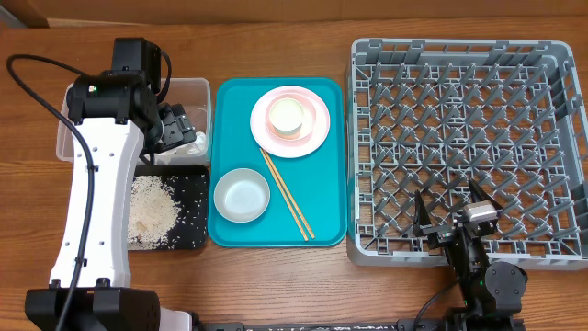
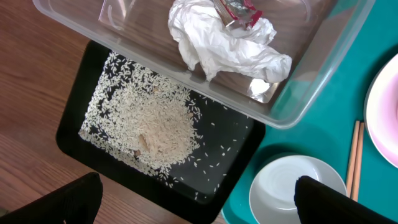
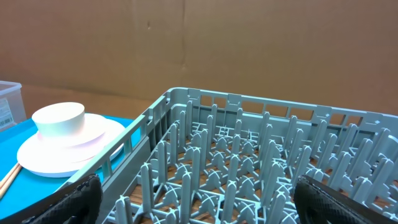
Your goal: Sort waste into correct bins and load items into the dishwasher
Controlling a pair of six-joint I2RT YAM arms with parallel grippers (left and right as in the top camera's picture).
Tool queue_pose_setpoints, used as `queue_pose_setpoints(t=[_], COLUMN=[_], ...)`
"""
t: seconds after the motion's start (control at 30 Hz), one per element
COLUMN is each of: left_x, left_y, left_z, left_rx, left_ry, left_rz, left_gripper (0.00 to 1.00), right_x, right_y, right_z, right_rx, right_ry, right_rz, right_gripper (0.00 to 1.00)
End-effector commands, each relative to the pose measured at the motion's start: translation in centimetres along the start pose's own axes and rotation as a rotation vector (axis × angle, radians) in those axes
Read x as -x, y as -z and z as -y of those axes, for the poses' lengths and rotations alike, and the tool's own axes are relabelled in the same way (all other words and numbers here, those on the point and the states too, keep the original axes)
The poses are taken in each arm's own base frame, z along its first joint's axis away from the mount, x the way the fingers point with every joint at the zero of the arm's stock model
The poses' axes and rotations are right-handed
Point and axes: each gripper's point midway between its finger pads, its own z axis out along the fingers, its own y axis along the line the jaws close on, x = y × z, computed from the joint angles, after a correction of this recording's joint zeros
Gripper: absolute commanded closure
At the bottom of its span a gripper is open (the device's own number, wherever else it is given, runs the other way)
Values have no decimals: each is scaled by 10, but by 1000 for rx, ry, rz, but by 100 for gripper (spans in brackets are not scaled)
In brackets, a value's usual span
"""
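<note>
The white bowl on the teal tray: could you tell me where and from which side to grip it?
Probably the rim, from above, on the side facing the black tray: the white bowl sits upright and open, so a finger fits inside, and the chopsticks lie close along its other side.

top edge cuts off part of clear tub [image 1: 195, 95], red wrapper [image 2: 239, 10] cut at top edge, pink plate [image 2: 384, 106] clipped right

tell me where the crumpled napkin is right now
Left wrist view, upper centre: the crumpled white napkin lies inside the clear tub, a red wrapper resting against its top, next to the black tray holding rice.
</note>
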Motion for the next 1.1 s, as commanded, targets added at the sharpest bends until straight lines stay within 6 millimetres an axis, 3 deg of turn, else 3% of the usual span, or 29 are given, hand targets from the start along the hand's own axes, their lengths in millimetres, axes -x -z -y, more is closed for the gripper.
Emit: queue_pose_setpoints(t=[0.0,0.13,0.33,0.4,0.7,0.83,0.9,1.0,1.07], left_x=[5,5,5,5,5,5,5,5,5], left_y=[4,4,4,4,4,4,4,4,4], left_z=[-2,-2,-2,-2,-2,-2,-2,-2,-2], left_rx=[6,6,6,6,5,6,6,6,5], left_ry=[10,10,10,10,10,10,10,10,10], left_rz=[22,22,22,22,22,22,22,22,22], left_gripper=[0,0,0,0,0,0,0,0,0], right_x=[-1,4,32,29,39,46,54,81,113], right_y=[0,0,13,19,25,25,24,32,41], right_z=[-2,-2,-58,-74,-83,-78,-62,-43,-33], right_rx=[9,11,347,448,522,489,382,256,193], right_ry=[1,5,3,-31,-166,-278,-309,-323,-331], right_rz=[6,29,143,129,131,77,31,0,-15], right_gripper=[0,0,0,0,0,0,0,0,0])
